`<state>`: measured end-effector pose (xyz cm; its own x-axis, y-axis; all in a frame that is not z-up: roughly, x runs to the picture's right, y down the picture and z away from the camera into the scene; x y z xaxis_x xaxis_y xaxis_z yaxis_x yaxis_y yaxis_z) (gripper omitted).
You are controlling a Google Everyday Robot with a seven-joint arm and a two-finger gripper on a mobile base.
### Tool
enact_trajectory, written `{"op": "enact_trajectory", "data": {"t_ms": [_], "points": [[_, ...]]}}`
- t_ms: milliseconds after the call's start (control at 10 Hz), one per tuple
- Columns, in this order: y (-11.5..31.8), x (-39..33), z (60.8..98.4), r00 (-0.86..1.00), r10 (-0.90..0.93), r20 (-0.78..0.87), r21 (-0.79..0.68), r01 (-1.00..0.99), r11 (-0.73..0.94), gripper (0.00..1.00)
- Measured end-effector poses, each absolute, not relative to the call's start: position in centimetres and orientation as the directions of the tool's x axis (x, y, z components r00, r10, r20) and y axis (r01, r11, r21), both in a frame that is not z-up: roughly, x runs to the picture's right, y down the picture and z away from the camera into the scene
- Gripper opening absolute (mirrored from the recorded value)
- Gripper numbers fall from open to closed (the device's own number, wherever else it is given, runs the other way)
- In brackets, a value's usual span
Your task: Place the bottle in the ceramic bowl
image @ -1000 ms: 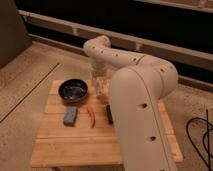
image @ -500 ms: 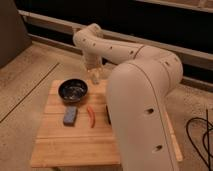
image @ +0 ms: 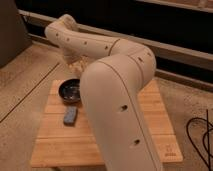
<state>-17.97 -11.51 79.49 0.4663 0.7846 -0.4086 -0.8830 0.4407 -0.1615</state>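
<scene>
Wooden slatted tabletop [image: 55, 140] carried the black ceramic bowl [image: 70, 91], with a grey-blue block [image: 70, 115] near it. The gripper [image: 76, 65] hung above the bowl's far rim; its hold could not be determined.

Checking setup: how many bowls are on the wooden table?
1: the glossy dark round ceramic bowl near the wooden table's far-left corner, the gripper beyond it. The arm may hide others.

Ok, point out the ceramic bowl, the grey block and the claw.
ceramic bowl [image: 70, 91]: camera view, its shiny inside.
grey block [image: 70, 115]: camera view, its top face.
claw [image: 76, 65]: camera view, its visible end, above the bowl's far edge.
</scene>
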Motion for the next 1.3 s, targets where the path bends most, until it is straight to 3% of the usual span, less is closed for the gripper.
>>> {"op": "enact_trajectory", "data": {"t_ms": [400, 1300], "points": [[-9.6, -21.7, 82.2, 0.465, 0.764, -0.448, -0.21, -0.885, 0.415, 0.0], [-5.4, -21.8, 88.2, 0.386, 0.732, -0.562, -0.282, -0.921, 0.27, 0.0]]}}
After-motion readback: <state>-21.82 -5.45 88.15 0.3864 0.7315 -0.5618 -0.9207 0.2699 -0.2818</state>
